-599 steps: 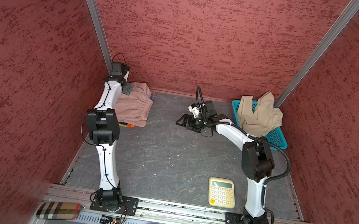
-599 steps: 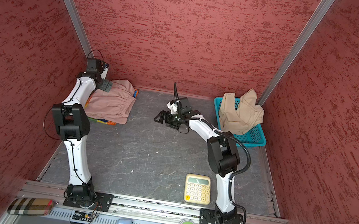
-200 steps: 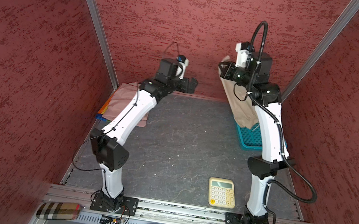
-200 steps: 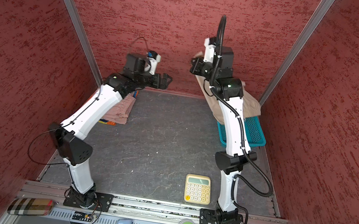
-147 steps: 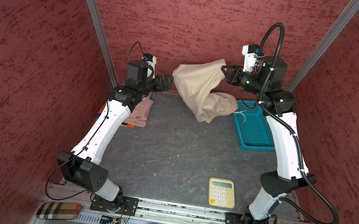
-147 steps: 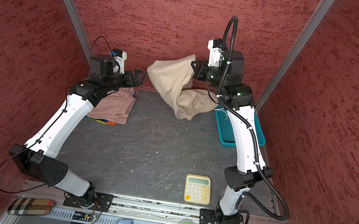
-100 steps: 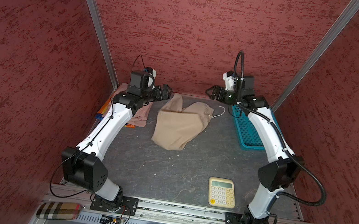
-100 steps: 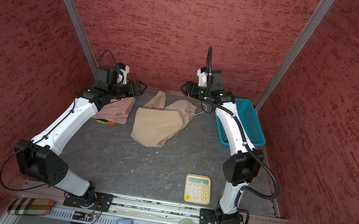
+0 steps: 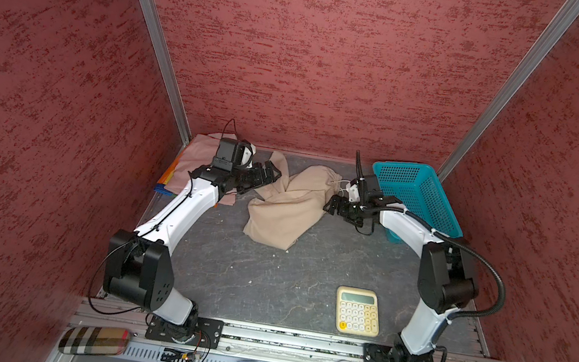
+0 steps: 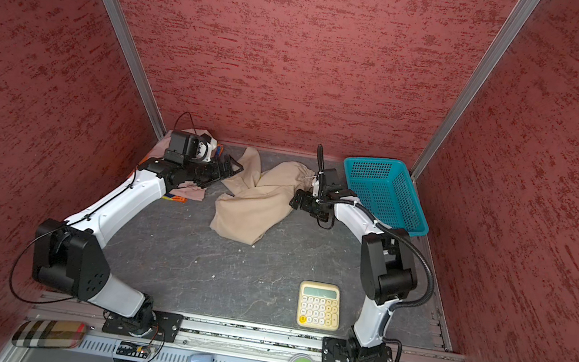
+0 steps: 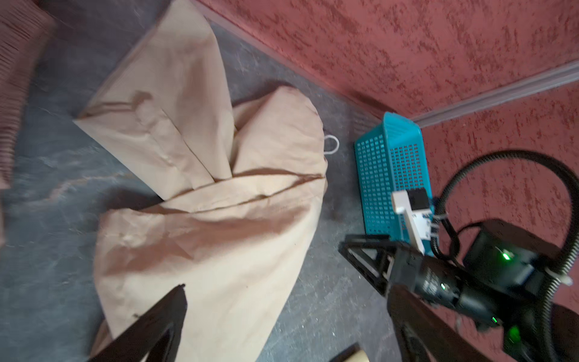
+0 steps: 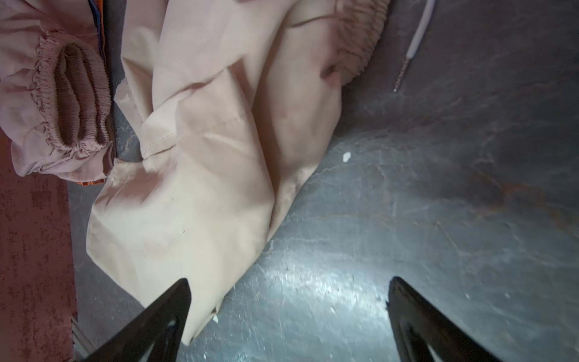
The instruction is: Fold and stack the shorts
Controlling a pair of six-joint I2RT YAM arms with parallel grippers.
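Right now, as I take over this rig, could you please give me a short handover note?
Both open, empty: left gripper at the beige shorts' far-left tip, right gripper beside their waistband end.
The beige shorts lie crumpled and unfolded at mid-back of the mat.
The pink shorts look folded, back-left corner, on top of the rainbow shorts; only an edge of those shows.
The teal basket holds no shorts.
Left to do: flatten and fold the beige shorts, then stack them on the pink pair.
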